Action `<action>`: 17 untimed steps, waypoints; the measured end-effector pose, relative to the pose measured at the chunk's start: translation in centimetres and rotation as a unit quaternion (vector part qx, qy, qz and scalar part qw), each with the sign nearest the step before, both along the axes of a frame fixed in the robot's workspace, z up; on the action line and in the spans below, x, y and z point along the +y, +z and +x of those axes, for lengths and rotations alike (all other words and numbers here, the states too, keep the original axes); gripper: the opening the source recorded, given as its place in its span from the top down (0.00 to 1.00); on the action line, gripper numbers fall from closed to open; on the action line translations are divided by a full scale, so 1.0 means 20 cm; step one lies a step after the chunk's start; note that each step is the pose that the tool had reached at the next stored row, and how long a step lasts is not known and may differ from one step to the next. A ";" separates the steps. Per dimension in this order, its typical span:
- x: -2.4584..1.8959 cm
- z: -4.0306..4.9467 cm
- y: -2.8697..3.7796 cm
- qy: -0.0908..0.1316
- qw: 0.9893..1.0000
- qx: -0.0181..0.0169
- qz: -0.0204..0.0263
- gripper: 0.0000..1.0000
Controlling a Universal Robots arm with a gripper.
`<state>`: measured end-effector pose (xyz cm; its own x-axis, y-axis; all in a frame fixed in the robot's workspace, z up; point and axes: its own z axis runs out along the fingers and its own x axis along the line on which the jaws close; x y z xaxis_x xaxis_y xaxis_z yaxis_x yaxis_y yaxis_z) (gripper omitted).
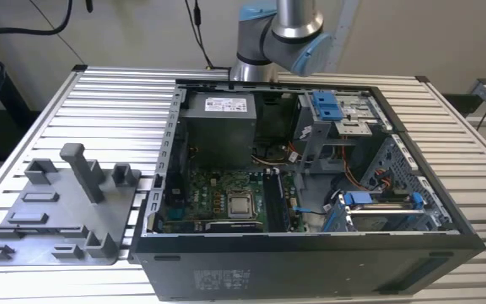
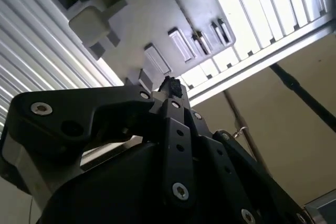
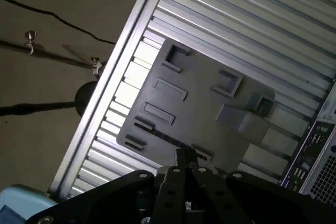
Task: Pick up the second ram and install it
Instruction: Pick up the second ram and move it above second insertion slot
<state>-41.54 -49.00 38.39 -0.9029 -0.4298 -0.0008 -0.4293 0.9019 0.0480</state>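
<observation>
Closest to the lens is the black gripper point(image 3: 186, 156), and its two fingertips look pressed together with nothing between them, as far as both wrist views allow. It hangs high above the grey tray point(image 3: 199, 103), which lies on the ribbed metal table point(image 3: 236, 19). Below the fingertips and a little ahead of them, a thin dark strip stands on its edge in a long slot of the tray; I judge this strip to be the memory stick point(image 3: 167, 139), well apart from the gripper. In the exterior view the same strip point(image 1: 45, 229) shows on the near part of the tray point(image 1: 57, 209), beside the open computer case point(image 1: 311, 253). Such a stick should be light and stiff, but thin and easy to damage: the chips on its faces and the contacts on its lower edge should not be pressed or scraped. I think the best hold is across the two flat faces near the middle of the upper edge, so that it lifts straight and does not tilt in the slot. The smooth faces may slip if the hold is weak.
</observation>
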 end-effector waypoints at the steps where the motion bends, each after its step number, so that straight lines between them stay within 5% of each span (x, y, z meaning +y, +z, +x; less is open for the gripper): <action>1: 0.000 0.000 0.000 0.006 1.000 0.000 0.000 0.89; 10: 0.000 0.000 -0.001 0.064 0.998 0.000 0.000 0.89; 17: 0.001 0.000 -0.002 0.116 0.993 0.000 0.000 0.89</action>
